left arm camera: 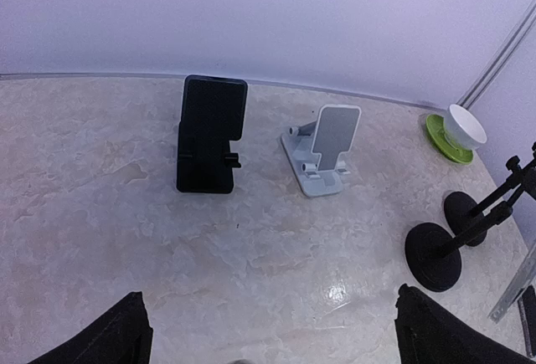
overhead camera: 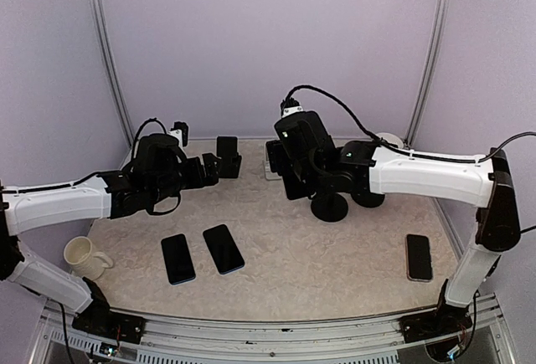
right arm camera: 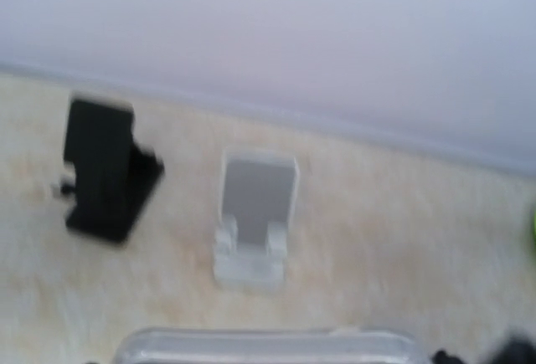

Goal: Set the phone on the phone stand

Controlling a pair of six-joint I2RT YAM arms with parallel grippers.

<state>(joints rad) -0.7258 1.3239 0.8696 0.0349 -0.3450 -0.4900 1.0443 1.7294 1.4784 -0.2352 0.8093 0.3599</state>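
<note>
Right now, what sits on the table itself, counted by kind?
Phones lying flat: 3
Folding phone stands: 2
Round-base stands: 2
Cups: 2
Green saucer: 1
Total: 10

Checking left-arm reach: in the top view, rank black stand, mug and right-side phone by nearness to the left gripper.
From the left gripper:
1. black stand, just ahead of it
2. mug, near edge, left
3. right-side phone, near edge, far right
</note>
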